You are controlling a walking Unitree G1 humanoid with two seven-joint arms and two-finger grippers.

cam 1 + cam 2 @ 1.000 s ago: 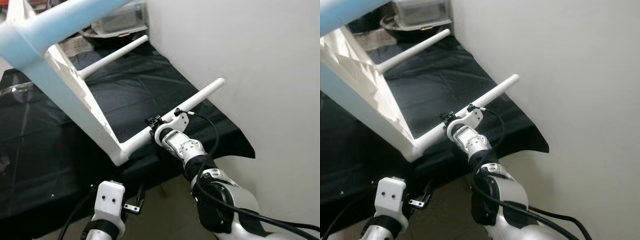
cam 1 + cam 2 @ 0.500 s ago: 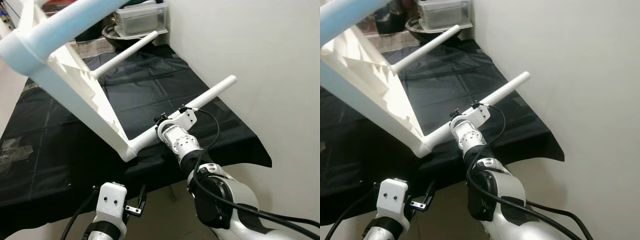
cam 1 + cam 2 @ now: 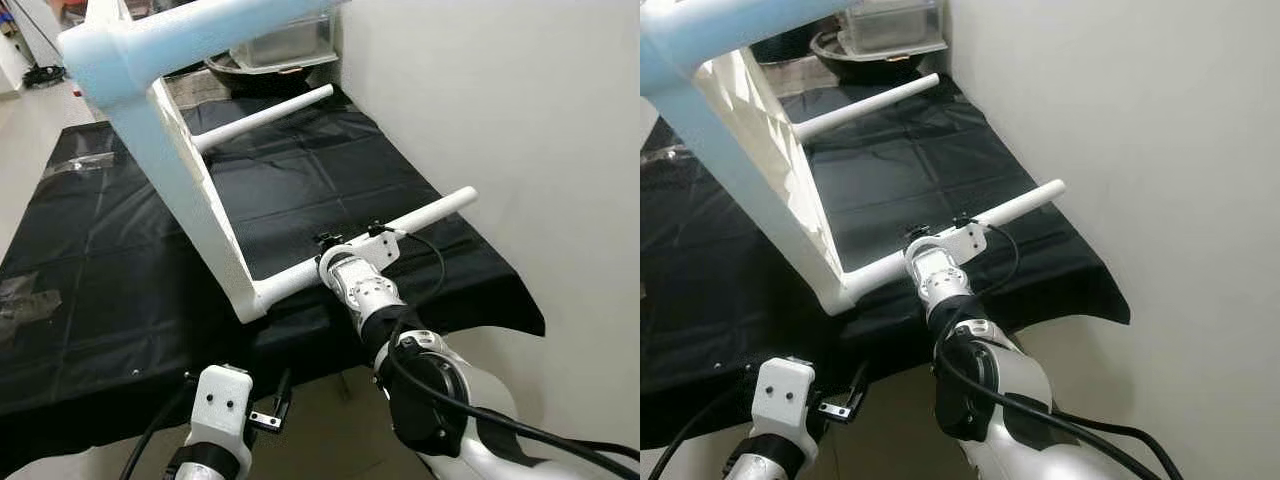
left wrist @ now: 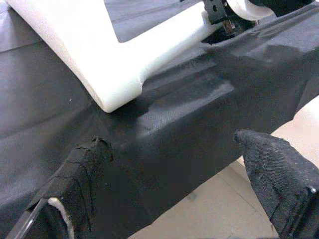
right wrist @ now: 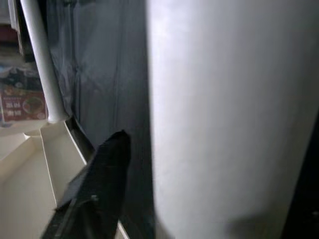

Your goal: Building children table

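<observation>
The white children's table (image 3: 185, 170) stands tipped on its side on a black-clothed worktop (image 3: 100, 250), its pale blue-white top edge raised near the camera. One corner rests on the cloth (image 4: 112, 94). My right gripper (image 3: 337, 262) is shut on the near white leg (image 3: 430, 212), which runs level just above the cloth; in the right wrist view that leg (image 5: 224, 114) sits against a black finger (image 5: 99, 184). A second leg (image 3: 265, 115) sticks out farther back. My left gripper (image 4: 174, 169) hangs open below the worktop's front edge, its fingers (image 4: 75, 184) holding nothing.
A white wall (image 3: 500, 110) runs close along the right side of the worktop. A clear plastic bin (image 3: 285, 45) on a dark bowl stands at the far end. Pale floor (image 4: 234, 209) shows under the cloth's front edge.
The table frame has swung more upright and the held leg has stayed at about the same height above the cloth. The right gripper stays on the leg. The camera view shifted as well.
</observation>
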